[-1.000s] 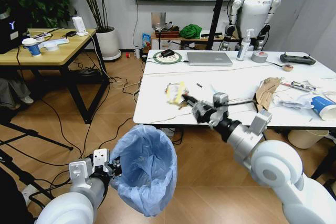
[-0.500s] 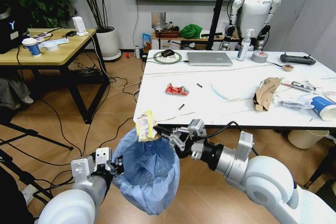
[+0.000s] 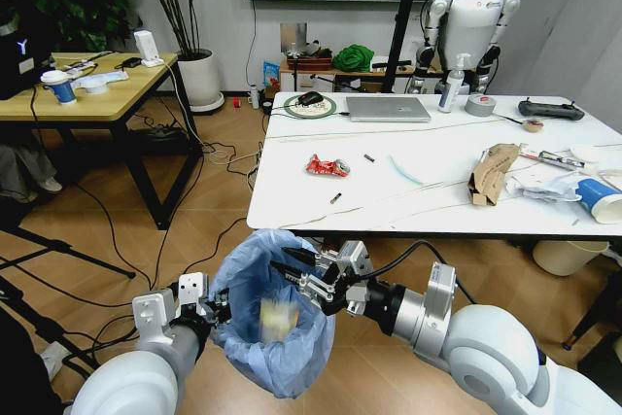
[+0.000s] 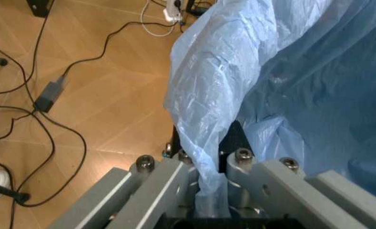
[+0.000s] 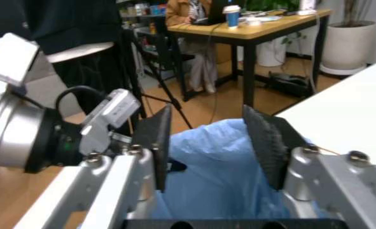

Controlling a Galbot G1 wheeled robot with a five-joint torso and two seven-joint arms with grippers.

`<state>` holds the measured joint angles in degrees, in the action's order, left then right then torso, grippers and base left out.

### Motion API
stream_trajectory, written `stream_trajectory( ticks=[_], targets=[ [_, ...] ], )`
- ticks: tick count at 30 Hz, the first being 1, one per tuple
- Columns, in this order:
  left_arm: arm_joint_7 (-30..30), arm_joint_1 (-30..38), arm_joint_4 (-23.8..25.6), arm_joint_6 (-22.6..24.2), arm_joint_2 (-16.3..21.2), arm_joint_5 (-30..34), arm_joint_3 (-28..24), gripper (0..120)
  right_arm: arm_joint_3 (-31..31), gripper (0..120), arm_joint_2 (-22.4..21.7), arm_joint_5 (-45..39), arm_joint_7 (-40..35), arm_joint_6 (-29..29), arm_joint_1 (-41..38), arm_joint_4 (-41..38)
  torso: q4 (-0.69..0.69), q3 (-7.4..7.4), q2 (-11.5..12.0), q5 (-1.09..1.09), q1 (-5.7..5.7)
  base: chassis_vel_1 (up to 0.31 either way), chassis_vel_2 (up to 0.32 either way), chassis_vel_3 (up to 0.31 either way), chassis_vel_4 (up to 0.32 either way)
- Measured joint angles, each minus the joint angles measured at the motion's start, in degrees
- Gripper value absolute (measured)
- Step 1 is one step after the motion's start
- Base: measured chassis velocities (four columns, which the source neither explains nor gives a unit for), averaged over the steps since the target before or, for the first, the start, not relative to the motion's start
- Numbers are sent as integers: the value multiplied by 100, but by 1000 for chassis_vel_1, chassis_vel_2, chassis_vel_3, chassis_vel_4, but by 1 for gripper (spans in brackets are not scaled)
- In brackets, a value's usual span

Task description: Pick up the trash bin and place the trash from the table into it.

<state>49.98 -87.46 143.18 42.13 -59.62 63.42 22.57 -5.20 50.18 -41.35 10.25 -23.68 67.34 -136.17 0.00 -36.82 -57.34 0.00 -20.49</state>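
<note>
In the head view, the left gripper (image 3: pixel 209 310) holds the bin (image 3: pixel 275 313) by its left rim, low in front of the robot and just short of the surface (image 3: pixel 428 196). The right gripper (image 3: pixel 296 277) hangs over the bin's mouth with its fingers spread and empty. A yellowish wrapper (image 3: pixel 277 318) shows blurred inside the bag; it looks to be falling or just landed, though that is hard to tell. The rest of the trash lies on the surface, beyond the right gripper and up from it: a red wrapper (image 3: pixel 328 166) nearest, torn cardboard (image 3: pixel 494 171) and a paper cup (image 3: pixel 595 197) well off toward the robot's right. The right arm is the nearer one to all of it, and the left is taken up with the bin, so the next reach is probably the right arm's, forward to the red wrapper.

In the left wrist view, the left gripper (image 4: pixel 208 164) is pinched narrow on a fold of the blue bag (image 4: pixel 302 71) at the rim, with floor and cables beside it.

In the right wrist view, the right gripper (image 5: pixel 208 143) stands wide with nothing between its pads (image 5: pixel 267 143), the bin (image 5: pixel 219 176) directly beyond it.
</note>
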Motion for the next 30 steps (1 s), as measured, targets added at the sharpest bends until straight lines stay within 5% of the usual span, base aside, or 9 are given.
stream_trajectory(
  ticks=[10, 16, 25, 30],
  targets=[
    [-11, -107, 4, 0, 12, -101, -6, 0, -782, 81, 303, -357, -1732, -453, -383, 237, 0, 0, 0, 0, 0, 0, 0, 0, 0],
    [-34, -167, 6, 1, 10, -199, -49, 0, -638, 99, 604, -706, -3074, -909, -1109, 632, 1, -1, 0, 0, 0, 0, 0, 0, 0],
    [-48, -196, 7, 0, 35, -206, -28, 0, 360, 100, 1532, -1250, -4997, -1362, -2232, 1581, 0, -1, 1, -1, 0, 0, 0, 0, 0],
    [-50, -201, 8, 0, 54, -192, -6, 0, 743, 100, 2096, -1245, -5471, -1349, -2674, 2230, 2, -1, 1, -2, -1, 0, 0, 0, 0]
  ],
)
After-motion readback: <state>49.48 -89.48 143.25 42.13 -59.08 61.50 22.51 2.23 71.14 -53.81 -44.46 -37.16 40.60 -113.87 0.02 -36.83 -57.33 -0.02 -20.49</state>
